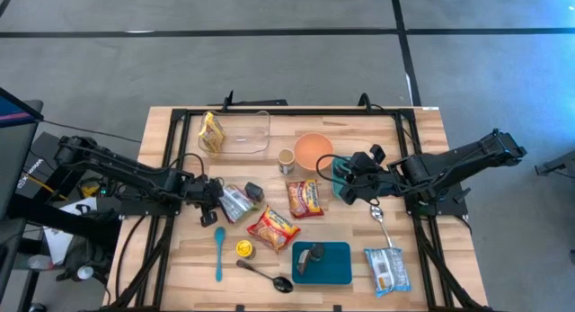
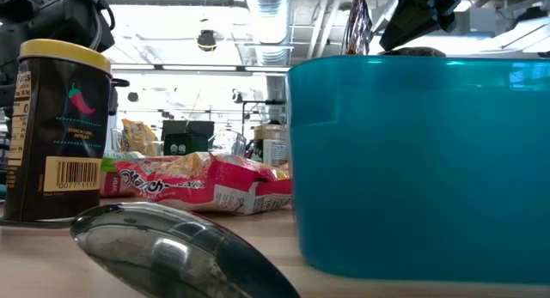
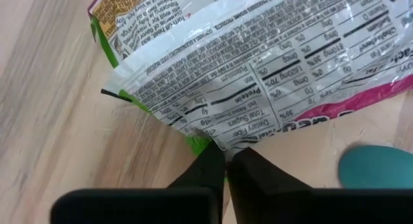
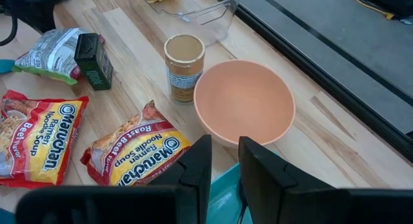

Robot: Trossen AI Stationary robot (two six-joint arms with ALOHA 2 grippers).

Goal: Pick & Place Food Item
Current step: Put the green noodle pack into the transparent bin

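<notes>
- The left gripper (image 1: 218, 207) is down on the table's left side, and its two dark fingers (image 3: 210, 175) are pinched together right on the green edge of the silvery snack bag (image 3: 258, 75).
- So the jaws are closed on that bag's corner; the bag lies flat on the wood with its nutrition label facing up.
- From above, the bag (image 1: 236, 202) sits just right of the gripper, with a small dark green box (image 1: 254, 191) touching its right side.
- The right gripper (image 1: 343, 179) hovers on the right side, beside the orange bowl (image 1: 313, 151).
- Its fingers (image 4: 193, 169) stand a narrow gap apart, and nothing shows between them; a teal rim shows just under them.
- Near the table's middle lie two red ramen packets, one (image 1: 305, 198) just right of the other (image 1: 272, 228).
- A small brown jar (image 1: 286, 161) stands left of the bowl.
- A clear container (image 1: 246, 132) sits at the far side, with a yellow packet (image 1: 211, 132) at its left edge.
- Near the front: a blue spoon (image 1: 219, 252), a yellow-lidded spice jar (image 1: 243, 249), a metal spoon (image 1: 266, 275) and a teal tray (image 1: 337, 262).
</notes>
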